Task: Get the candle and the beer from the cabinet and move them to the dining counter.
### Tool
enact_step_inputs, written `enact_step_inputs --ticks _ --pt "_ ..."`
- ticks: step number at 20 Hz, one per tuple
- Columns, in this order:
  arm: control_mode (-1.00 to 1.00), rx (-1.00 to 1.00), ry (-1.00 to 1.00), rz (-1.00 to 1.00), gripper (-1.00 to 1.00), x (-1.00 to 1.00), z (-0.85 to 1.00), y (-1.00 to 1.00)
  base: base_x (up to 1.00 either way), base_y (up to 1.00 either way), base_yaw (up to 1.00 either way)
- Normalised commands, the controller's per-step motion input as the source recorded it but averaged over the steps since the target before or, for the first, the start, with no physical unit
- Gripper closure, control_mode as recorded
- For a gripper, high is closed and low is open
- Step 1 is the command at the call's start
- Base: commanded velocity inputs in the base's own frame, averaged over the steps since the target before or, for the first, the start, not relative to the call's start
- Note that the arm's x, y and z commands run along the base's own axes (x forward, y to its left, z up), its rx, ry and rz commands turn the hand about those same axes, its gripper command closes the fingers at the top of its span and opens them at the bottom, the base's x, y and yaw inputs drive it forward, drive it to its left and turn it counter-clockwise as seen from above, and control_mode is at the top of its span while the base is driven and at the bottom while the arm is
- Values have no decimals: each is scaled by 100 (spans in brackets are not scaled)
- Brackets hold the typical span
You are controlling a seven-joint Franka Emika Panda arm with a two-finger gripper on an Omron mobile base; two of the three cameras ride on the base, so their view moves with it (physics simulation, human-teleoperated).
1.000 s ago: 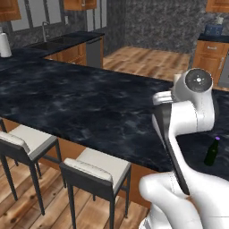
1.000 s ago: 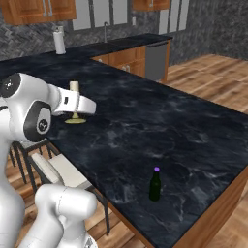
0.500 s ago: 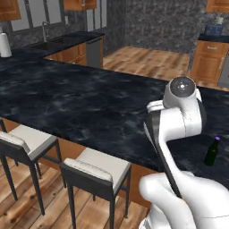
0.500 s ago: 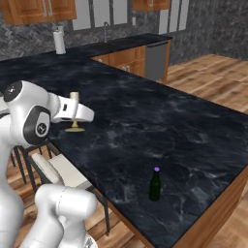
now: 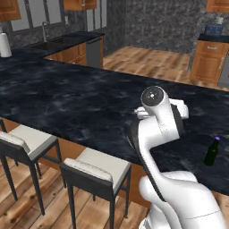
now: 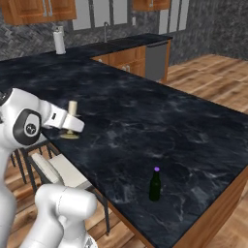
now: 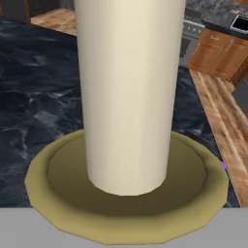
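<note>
Hand view is taken up close by the candle (image 7: 128, 92), a cream-white pillar standing upright in the round olive-brass dish of its holder, which is held by the gripper above the dining counter (image 7: 34, 101); no brand, label or writing can be read on it. From the right base view the candle (image 6: 72, 110) is carried near the counter's stool-side edge, with the white hand of the arm reaching across its lower part; the gripper (image 6: 68, 127) holds the candle, but its fingers are hidden. A white-cushioned stool (image 6: 58, 170) stands just under that edge. Along the same edge, well apart from the candle, the beer (image 6: 155, 184) stands upright near the counter's end corner, a dark green bottle with a purple cap and no readable label; in the left base view it is beside the arm (image 5: 212, 152). Beyond both, the black marble top (image 6: 160, 121) lies bare and wide. Far back, a paper-towel roll (image 6: 59, 40) stands on the rear worktop, below a wood wall cabinet (image 6: 36, 9).
</note>
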Motion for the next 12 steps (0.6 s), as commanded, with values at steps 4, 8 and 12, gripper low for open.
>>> enact_step_inputs --ticks 4,8,12 --pt "-100 0 -26 -25 100 0 -53 11 0 0 0" --pt "-100 1 -18 -20 100 16 -41 0 0 0 0" --pt "-100 0 -14 -15 100 1 -44 -1 0 0 0"
